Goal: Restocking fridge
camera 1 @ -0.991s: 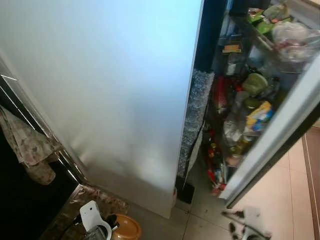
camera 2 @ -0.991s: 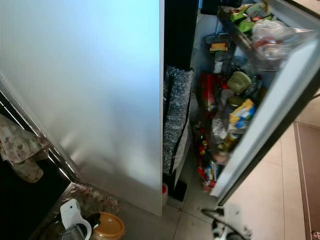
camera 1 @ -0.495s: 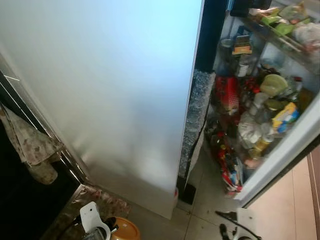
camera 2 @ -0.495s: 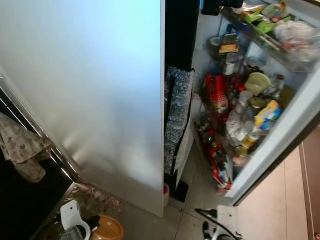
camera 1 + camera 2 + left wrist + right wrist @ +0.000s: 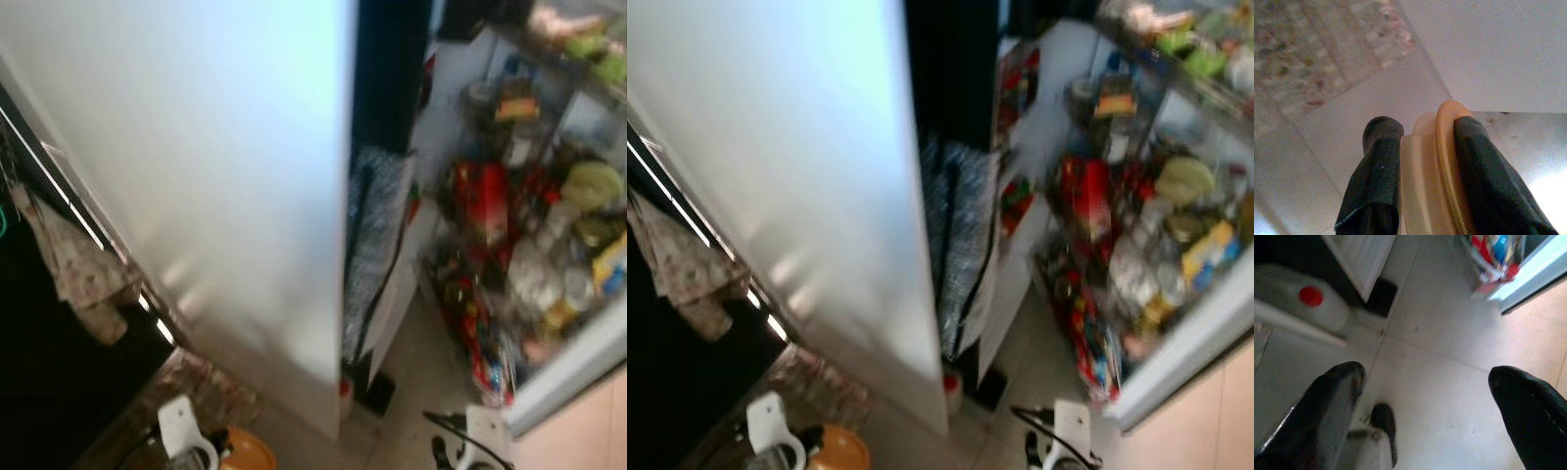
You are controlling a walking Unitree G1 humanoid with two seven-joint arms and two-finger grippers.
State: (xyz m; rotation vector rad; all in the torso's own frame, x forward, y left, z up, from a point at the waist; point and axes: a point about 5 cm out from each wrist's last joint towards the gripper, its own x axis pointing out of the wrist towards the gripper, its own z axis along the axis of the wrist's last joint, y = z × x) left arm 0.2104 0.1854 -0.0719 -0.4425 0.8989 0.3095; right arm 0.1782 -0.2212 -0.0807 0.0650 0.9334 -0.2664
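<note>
My left gripper (image 5: 1425,127) is shut on a pale tub with an orange lid (image 5: 1447,161), held low at my left over the tiled floor by a patterned mat; the orange lid (image 5: 245,452) also shows at the bottom of the left eye view. My right gripper (image 5: 1425,377) hangs open above the tiled floor, holding nothing. A large pale panel stands at my left. The fridge door to its right stands open, its shelves crowded with jars, bottles and packets (image 5: 549,225). A silvery bag (image 5: 372,245) stands in the dark gap between the panel and the door.
A white jug with a red cap (image 5: 1312,296) sits on the floor at the fridge's foot. At my left a patterned cloth hangs by a dark upright surface. Beige floor tiles (image 5: 1449,396) lie before the open door.
The camera has swung, so the pale panel's edge sits further left and more of the open door's shelves show; the picture is now blurred. Both grippers hold as before.
</note>
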